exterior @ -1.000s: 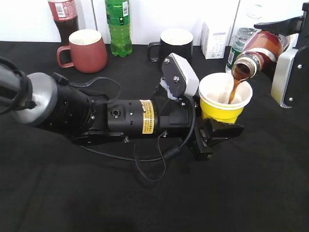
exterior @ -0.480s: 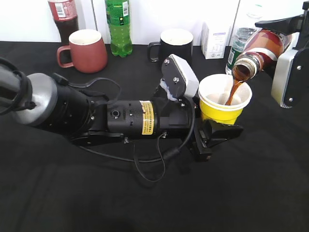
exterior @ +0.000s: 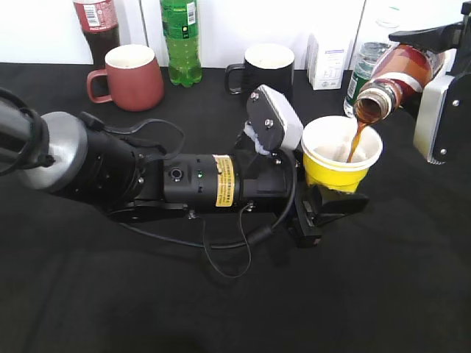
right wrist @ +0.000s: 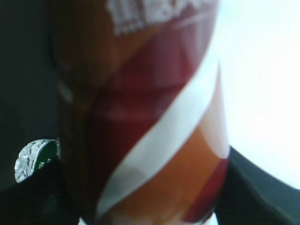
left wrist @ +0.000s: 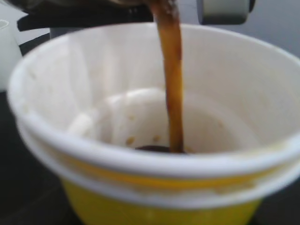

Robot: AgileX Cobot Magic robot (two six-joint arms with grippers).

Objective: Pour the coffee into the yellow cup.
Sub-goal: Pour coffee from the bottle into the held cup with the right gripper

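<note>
Pouring is under way: a thin brown stream of coffee (exterior: 358, 140) falls from the bottle (exterior: 395, 76) into the yellow cup (exterior: 340, 158). Only a small dark pool shows at the cup's bottom in the left wrist view, so I judge the fill barely begun, with most of it left to do. The bottle hangs just above the cup's far right rim, tilted, its long axis slanting from the base up at the right down to the mouth at the left. The right claw (exterior: 434, 81) grips the bottle's body. The left claw (exterior: 327, 206) clasps the cup from below, well above the desk (exterior: 368, 294).
</note>
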